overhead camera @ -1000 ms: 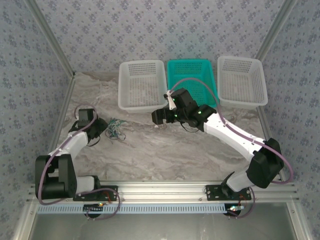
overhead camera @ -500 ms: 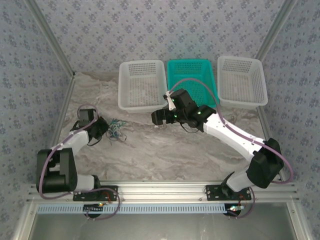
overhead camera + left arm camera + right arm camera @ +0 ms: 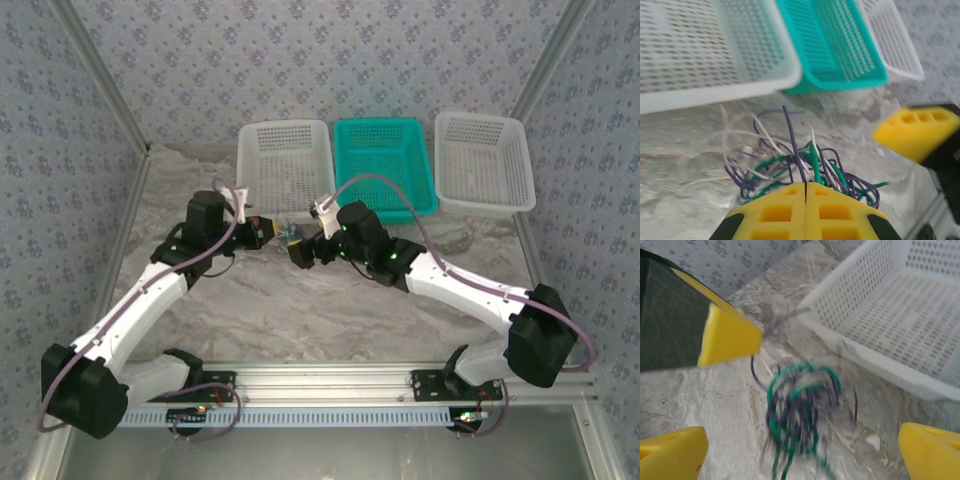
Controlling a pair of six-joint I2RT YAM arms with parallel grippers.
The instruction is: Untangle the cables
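Pinching the cables (image 3: 800,165) w/ the left claw (image 3: 805,199) atm, yellow fingers pressed flat together on the bunch, w/ purple + green + whitish strands fanning out past the tips. Hanging the whole bundle near the middle of the counter (image 3: 300,310), just in front of the left white basket (image 3: 285,125). Looking lifted rather than lying flat, tho can't swear to it. Holding the right claw (image 3: 802,451) spread wide, one fingertip either side of the bundle, not gripping anything afaict.

Worrying mostly about closing the right claw on several strands at once and yanking, prob tightening the knot instead of freeing it. Also risking thin wires slipping out of the left pinch if pulling too hard. Also risking claw-on-claw contact, w/ both parked rly close together. Getting only a blurry bundle in the right wrist view, so picking out a single strand = guesswork.

Around: teal basket (image 3: 380,122) next to the white one, then the right white basket (image 3: 480,115), all along the back. Not seeing anything blocking between the claws. Watching the left basket's front wall just behind the bundle tho, w/ loose ends maybe snagging in its holes if pulling that way.
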